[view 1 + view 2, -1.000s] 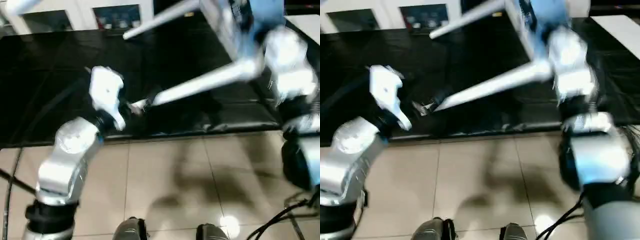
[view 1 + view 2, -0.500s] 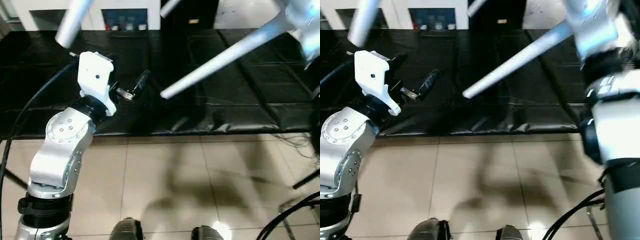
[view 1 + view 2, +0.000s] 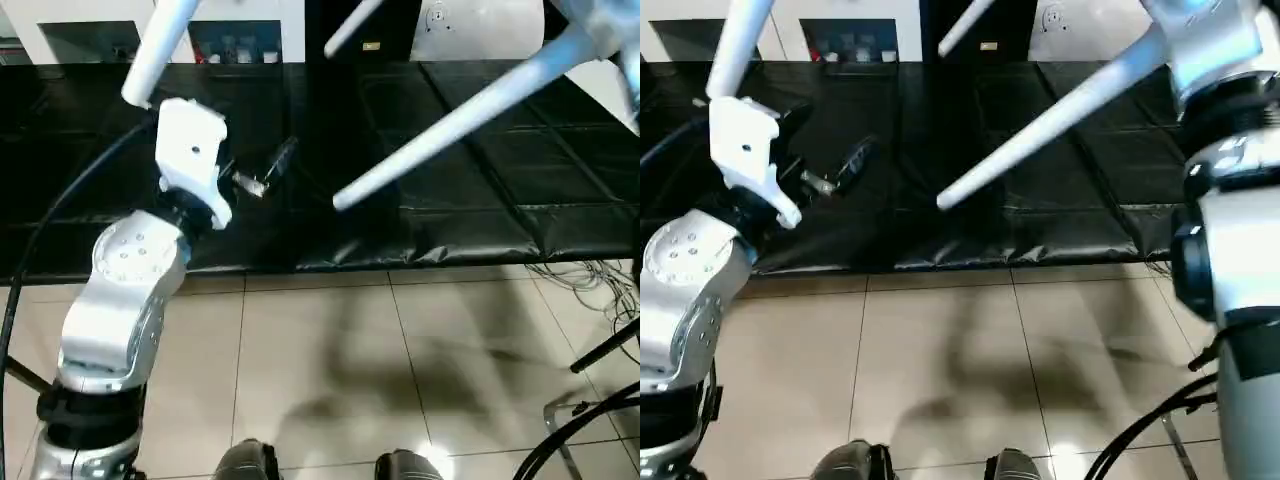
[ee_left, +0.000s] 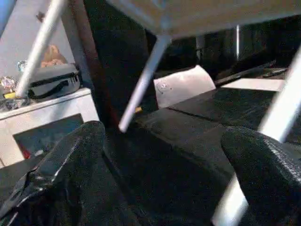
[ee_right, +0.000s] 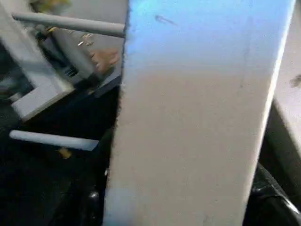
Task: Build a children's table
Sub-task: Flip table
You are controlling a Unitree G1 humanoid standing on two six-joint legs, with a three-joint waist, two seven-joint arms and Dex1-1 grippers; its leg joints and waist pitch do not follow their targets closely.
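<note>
The table (image 4: 197,14) is hanging in the air above the black work table (image 3: 480,180), held up on the right, with its legs pointing down and to the left. One leg (image 3: 450,115) is slanting from the upper right down toward the middle, its free end hovering over the near part of the work table. A second leg (image 3: 160,50) is coming down at the far left, ending just above the left arm's white wrist housing (image 3: 192,150). A third leg (image 3: 352,18) is showing at the far middle.

The left gripper (image 3: 262,172) is reaching out over the work table, its two black fingers (image 4: 70,160) spread wide and gripping nothing, well apart from the legs.

In the right wrist view, the tabletop (image 5: 197,117) is lying between the right gripper's fingers (image 5: 273,197), which are pinching its edge.

A white cabinet (image 3: 100,30) is standing beyond the work table, and tiled floor (image 3: 330,360) is lying on the near side.
</note>
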